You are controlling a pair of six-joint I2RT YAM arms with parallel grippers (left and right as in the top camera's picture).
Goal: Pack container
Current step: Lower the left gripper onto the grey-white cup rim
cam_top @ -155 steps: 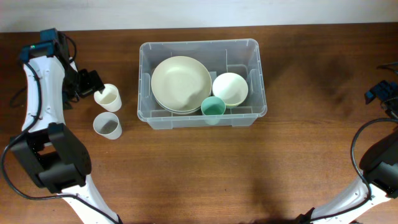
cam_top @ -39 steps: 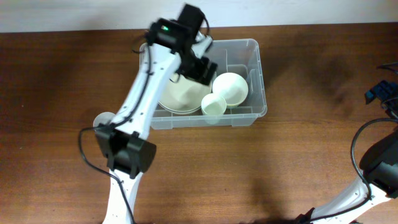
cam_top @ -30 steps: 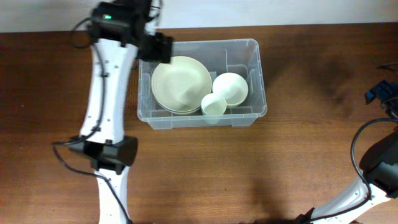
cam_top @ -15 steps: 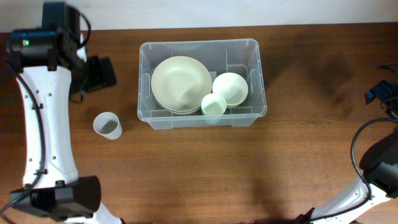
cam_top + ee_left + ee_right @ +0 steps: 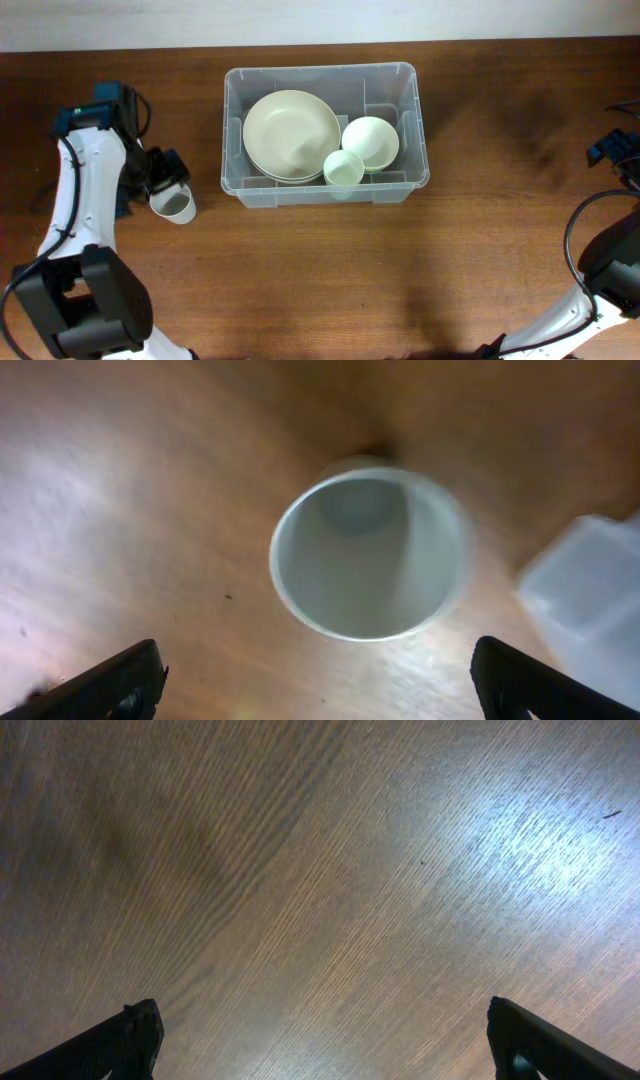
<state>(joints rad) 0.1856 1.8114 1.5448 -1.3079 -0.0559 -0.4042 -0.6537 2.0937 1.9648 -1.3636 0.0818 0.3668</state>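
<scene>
On the left side of the wooden table (image 5: pixel 320 270), my left gripper (image 5: pixel 165 172) hovers over a white cup (image 5: pixel 176 206), its jaws spread wide and gripping nothing. In the left wrist view the cup stands upright with its round mouth facing me, and one dark fingertip sits at each side, both clear of the rim. The container (image 5: pixel 322 68), a clear plastic bin, sits at the middle of the table, just to the right of this cup, with its long axis running left to right. It already holds a large pale plate (image 5: pixel 290 135), a small bowl (image 5: pixel 370 142) and a pale cup (image 5: pixel 343 170) near its front wall. My right gripper (image 5: pixel 345 1045) is also wide open and empty, over bare wood at the far right edge, well apart from everything. The left arm is clearly nearer, so I judge the move is its own: lower around the cup, close, then carry it rightward over the bin's near left wall.
</scene>
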